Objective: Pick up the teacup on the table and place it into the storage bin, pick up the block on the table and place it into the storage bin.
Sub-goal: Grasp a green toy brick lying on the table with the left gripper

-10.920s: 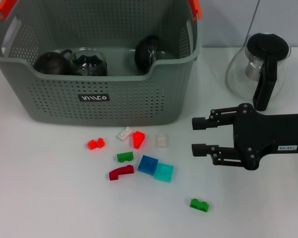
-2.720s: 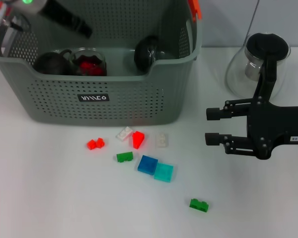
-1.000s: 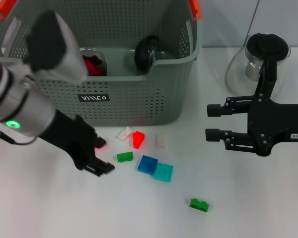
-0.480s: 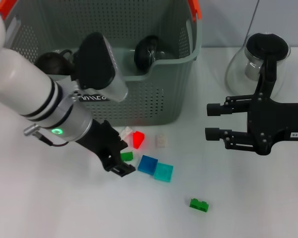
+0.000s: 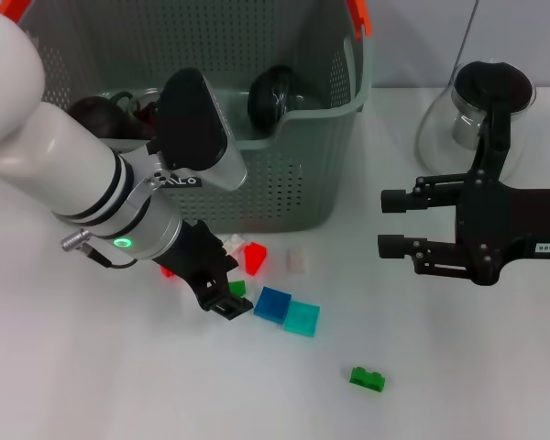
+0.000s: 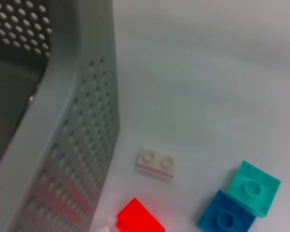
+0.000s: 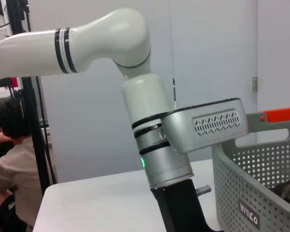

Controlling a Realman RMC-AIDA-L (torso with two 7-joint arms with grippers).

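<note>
The grey perforated storage bin point(image 5: 293, 174) stands at the back left, and its wall also shows in the left wrist view point(image 6: 87, 121). Dark teacups point(image 5: 273, 96) lie inside it; no teacup is on the table. Loose blocks lie in front of the bin: red point(image 5: 255, 258), white point(image 5: 231, 246), pale point(image 5: 297, 260), blue point(image 5: 273, 304), teal point(image 5: 302, 318) and green point(image 5: 368, 378). My left gripper point(image 5: 222, 295) is low over a small green block point(image 5: 238, 288) and partly hides it. My right gripper point(image 5: 385, 223) is open and empty, hovering to the right of the blocks.
A glass teapot point(image 5: 481, 119) with a black lid and handle stands at the back right, behind my right arm. A small red block point(image 5: 168, 271) lies half hidden under my left arm. The left wrist view shows the pale point(image 6: 156, 163), red point(image 6: 140, 220), teal point(image 6: 253, 186) and blue point(image 6: 227, 217) blocks.
My left arm came down from the bin to the blocks and has edged right over the small green block. The dark red curved block left the table. The right arm has barely moved.
</note>
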